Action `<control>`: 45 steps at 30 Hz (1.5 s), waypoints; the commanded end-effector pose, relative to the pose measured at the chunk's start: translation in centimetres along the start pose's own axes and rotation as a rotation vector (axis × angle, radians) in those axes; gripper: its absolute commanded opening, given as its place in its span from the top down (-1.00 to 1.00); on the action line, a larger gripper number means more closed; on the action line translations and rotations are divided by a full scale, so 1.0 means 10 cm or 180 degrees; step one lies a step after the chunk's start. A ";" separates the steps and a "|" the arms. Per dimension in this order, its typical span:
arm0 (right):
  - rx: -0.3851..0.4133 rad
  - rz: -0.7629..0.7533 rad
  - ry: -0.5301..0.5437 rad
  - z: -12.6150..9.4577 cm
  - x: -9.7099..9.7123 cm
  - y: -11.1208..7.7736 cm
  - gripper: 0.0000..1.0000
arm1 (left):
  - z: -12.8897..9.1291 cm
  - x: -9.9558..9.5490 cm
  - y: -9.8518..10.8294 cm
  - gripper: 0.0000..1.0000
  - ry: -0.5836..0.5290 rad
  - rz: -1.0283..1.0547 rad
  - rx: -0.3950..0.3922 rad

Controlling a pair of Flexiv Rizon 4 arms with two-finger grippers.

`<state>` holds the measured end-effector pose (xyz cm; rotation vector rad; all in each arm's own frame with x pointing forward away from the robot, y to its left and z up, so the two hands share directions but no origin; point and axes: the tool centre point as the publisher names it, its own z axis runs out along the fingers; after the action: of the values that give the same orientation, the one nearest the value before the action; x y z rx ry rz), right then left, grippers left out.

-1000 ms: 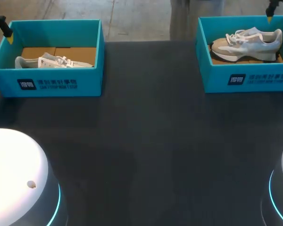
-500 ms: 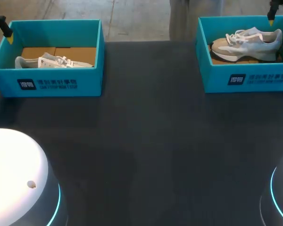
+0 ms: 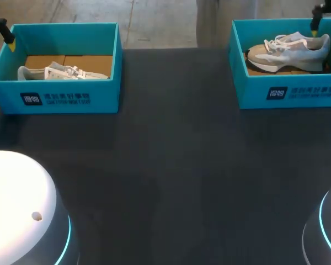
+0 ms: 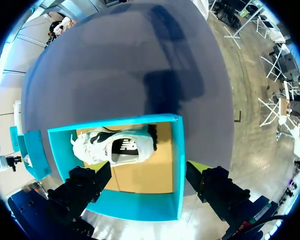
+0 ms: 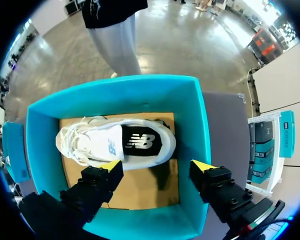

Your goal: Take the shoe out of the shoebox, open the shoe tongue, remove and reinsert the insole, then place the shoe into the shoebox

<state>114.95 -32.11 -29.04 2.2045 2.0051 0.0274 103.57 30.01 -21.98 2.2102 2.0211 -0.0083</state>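
Hovering above the right shoebox [image 5: 115,95], the right gripper [image 5: 156,166] is wide open and holds nothing; the grey sneaker [image 5: 120,142] lies inside just ahead of it, long axis parallel to the line between its fingers [image 5: 106,169].

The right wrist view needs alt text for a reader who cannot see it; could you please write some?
A white shoe sits in an open teal shoebox, seen from above with its insole showing. The right gripper hangs over the box, open, its yellow-tipped fingers spread apart.
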 end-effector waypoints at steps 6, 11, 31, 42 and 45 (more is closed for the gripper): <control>0.0199 -0.0017 0.0008 0.21 -0.04 0.11 -0.14 | 0.00 0.00 0.00 -1.00 0.0005 0.0004 0.0001; 0.0243 -0.0021 -0.0006 0.30 -0.09 0.16 -0.13 | 0.00 0.00 0.00 -1.00 0.0005 0.0004 0.0001; 0.0454 0.0074 -0.0015 0.61 -0.15 0.15 0.02 | 0.00 0.00 0.00 -1.00 0.0005 0.0004 0.0001; 0.0487 0.0071 -0.0028 0.70 -0.17 0.16 0.01 | 0.00 0.00 0.00 -1.00 0.0005 0.0004 0.0001; 0.0506 0.0072 -0.0035 0.76 -0.18 0.18 0.02 | 0.00 0.00 0.00 -1.00 0.0005 0.0004 0.0001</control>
<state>116.30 -34.66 -35.44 2.2843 2.0160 -0.0887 103.58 30.01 -21.99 2.2101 2.0212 -0.0084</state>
